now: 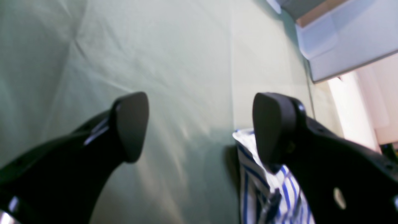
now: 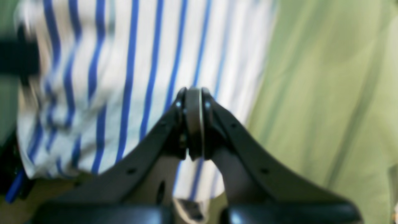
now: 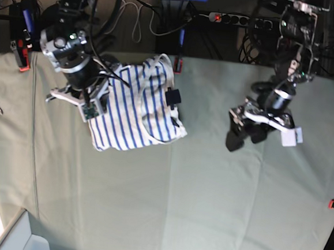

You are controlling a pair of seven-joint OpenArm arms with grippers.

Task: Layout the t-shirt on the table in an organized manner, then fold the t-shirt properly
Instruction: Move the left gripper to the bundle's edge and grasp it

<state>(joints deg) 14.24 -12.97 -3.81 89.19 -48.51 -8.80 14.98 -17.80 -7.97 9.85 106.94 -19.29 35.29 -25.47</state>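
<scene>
While my right gripper (image 2: 193,124) is pressed together over the t-shirt (image 3: 135,108) near the table's (image 3: 208,192) far edge, my left gripper (image 1: 199,127) hangs spread apart.

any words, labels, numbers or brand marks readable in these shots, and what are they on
No text can be read in any view.
Dark neck label on the t-shirt: too small in the base view to read, if it bears any print.
White tag beside the left claw: shows no legible marks.
Both wrist views: too blurred, no lettering seen.
</scene>
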